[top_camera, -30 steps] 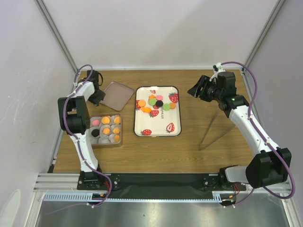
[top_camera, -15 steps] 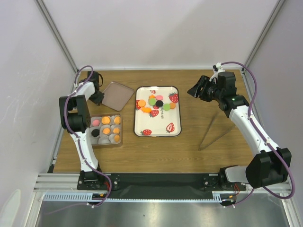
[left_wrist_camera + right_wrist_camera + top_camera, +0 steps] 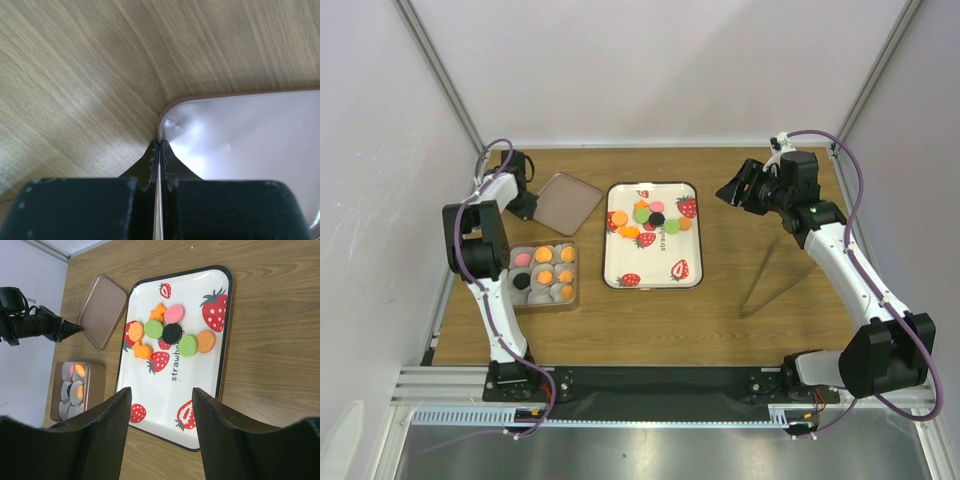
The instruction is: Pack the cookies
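Wooden table (image 3: 750,260) between pale walls, with the cookies (image 3: 650,218) split between a tray and a box.
Left gripper (image 3: 159,150) has its fingers pressed together on the rim of the brown lid (image 3: 240,140), just beside one rounded corner; the lid lies flat on the wood behind the box. Right gripper (image 3: 160,392) hangs over the table's far right with its fingers apart, holding nothing. The brown box (image 3: 545,275), near the left arm, holds paper cups: one carries a pink cookie, one a black one, several carry orange ones. The white tray (image 3: 655,265) beside it has printed strawberries and a word starting "strawb", the rest hidden by cookies in the right wrist view. Loose on it lie orange, green, pink and black cookies, two of the orange ones star-shaped.
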`<move>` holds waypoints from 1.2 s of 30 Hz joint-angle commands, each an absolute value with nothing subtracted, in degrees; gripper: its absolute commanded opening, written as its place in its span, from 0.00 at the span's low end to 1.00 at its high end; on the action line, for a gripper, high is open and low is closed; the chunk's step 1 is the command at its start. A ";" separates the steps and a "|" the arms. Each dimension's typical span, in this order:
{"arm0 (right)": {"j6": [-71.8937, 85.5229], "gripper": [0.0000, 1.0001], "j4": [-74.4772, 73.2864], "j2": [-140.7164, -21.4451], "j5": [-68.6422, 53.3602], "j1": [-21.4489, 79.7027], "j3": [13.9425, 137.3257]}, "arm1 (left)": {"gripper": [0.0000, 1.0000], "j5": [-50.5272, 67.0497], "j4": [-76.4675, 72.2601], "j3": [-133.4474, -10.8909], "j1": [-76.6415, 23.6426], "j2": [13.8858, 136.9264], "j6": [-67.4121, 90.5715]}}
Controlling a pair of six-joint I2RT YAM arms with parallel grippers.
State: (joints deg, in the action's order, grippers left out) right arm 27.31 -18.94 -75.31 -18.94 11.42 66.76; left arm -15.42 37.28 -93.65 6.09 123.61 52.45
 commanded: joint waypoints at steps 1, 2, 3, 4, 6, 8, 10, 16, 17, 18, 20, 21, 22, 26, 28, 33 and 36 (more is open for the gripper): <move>27.07 0.58 -16.88 -74.53 -19.86 11.16 66.97 | 0.00 -13.36 32.88 -95.45 7.21 121.64 52.30; 26.98 0.57 -16.88 -74.53 -19.95 11.25 66.97 | 0.00 -12.92 32.35 -95.54 7.29 121.38 52.29; 26.98 0.57 -16.79 -74.62 -20.04 11.16 66.97 | 0.00 -12.22 32.00 -95.54 7.56 121.03 52.29; 27.07 0.57 -16.61 -74.71 -20.21 11.25 66.97 | 0.00 -11.87 31.73 -95.54 7.65 120.42 52.12; 27.16 0.57 -16.61 -74.88 -20.48 11.16 66.97 | 0.00 -11.17 31.11 -95.71 7.73 119.62 52.03; 27.42 0.58 -16.26 -75.23 -21.35 11.16 66.89 | 0.00 -10.73 30.41 -95.80 7.65 118.48 51.77; 27.60 0.58 -16.09 -75.76 -22.41 11.16 67.15 | 0.01 -10.46 30.41 -96.32 7.65 117.86 51.50; 27.69 0.57 -16.00 -76.11 -23.11 11.16 67.41 | 0.00 -8.62 29.80 -97.21 7.73 115.93 50.54; 27.69 0.57 -16.00 -76.11 -23.12 11.16 67.50 | 0.00 -8.27 29.79 -97.21 7.82 115.23 50.54; 27.69 0.57 -15.91 -76.11 -23.20 11.16 67.59 | 0.00 -7.91 29.62 -97.21 7.74 115.05 50.36; 27.69 0.57 -16.08 -76.03 -23.20 11.08 67.59 | 0.00 -6.78 29.62 -97.21 7.73 114.26 50.01; 27.60 0.57 -16.08 -75.94 -23.20 11.25 67.67 | 0.00 -6.25 29.45 -97.03 7.73 113.30 49.84; 27.68 0.57 -16.08 -75.94 -23.20 11.25 67.68 | 0.00 -5.63 29.27 -96.51 7.65 112.77 49.57; 28.30 0.60 -15.29 -76.46 -23.64 11.51 68.11 | 0.00 -3.96 27.17 -91.86 4.58 107.94 49.83; 28.56 0.63 -15.38 -77.78 -25.48 11.78 69.25 | 0.00 -2.99 25.58 -87.03 3.26 104.00 50.36; 27.34 0.74 -14.95 -78.14 -25.14 13.62 69.35 | 0.00 -1.85 23.99 -78.77 -2.63 96.52 48.96; 26.54 0.81 -13.28 -77.78 -25.83 14.50 68.29 | 0.00 -0.53 24.25 -74.81 -6.50 92.38 46.24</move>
State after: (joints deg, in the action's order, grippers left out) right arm 27.75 -17.34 -78.61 -24.25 13.58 67.20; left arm -3.49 26.39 -77.60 -3.53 97.69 48.99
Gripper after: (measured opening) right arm 0.800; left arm 0.009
